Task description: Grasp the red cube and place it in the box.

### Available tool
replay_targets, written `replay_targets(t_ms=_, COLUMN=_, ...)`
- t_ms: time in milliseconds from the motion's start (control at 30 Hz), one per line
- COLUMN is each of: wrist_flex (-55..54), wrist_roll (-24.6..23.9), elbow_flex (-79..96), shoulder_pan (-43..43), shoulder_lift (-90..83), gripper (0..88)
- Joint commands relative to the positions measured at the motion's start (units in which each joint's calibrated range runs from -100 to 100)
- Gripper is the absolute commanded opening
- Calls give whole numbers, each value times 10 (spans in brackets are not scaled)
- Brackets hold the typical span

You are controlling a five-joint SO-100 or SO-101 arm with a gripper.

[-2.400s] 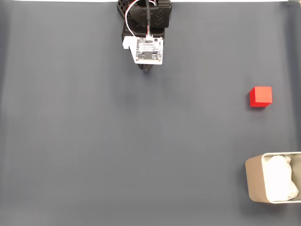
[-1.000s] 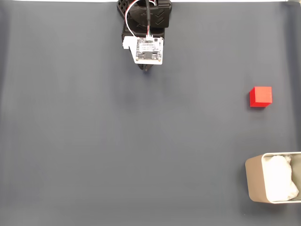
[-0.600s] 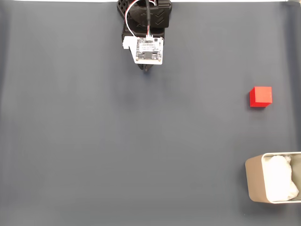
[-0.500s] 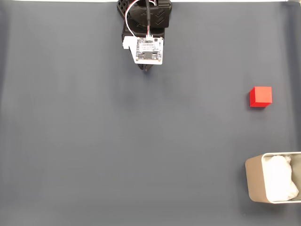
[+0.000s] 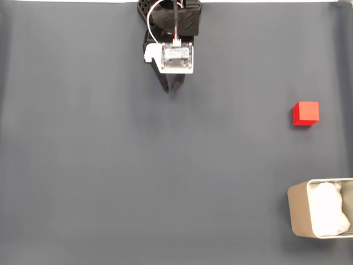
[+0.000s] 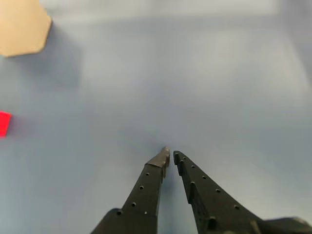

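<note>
Red cube (image 5: 305,113) sits untouched on the counter (image 5: 165,182); the claw (image 6: 170,157), nearly shut and empty, must swing over, opening.

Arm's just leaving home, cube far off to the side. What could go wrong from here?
1. The end effector looks nearly shut; unless it opens, it may shove the red cube instead of straddling it.
2. The cube sits near the fixed view's right edge, so reach may be stretched.
3. The box is partly out of frame, making a drop hard to verify.
</note>
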Motion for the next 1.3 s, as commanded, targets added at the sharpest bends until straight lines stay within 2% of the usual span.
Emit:
replay_targets(t_ms=0, wrist_flex=-82, wrist_roll=2, elbow_flex=-71, shoulder_pan=1, shoulder_lift=45, gripper=4)
replay_targets(t_ms=333, wrist_flex=-80, wrist_roll=-10, elbow_flex=-397, shoulder_pan=0, shoulder_lift=231, gripper=2)
replay_targets(t_ms=567, wrist_flex=-12, wrist_roll=-9, elbow_flex=-577, shoulder_pan=0, shoulder_lift=334, gripper=2)
replay_targets(t_ms=967, wrist_flex=110, wrist_roll=20, elbow_flex=-656, shoulder_pan=13, shoulder_lift=413, gripper=2)
replay_targets(t_ms=1267, wrist_flex=129, wrist_roll=24, elbow_flex=-670, shoulder_pan=-1, shoulder_lift=467, gripper=9)
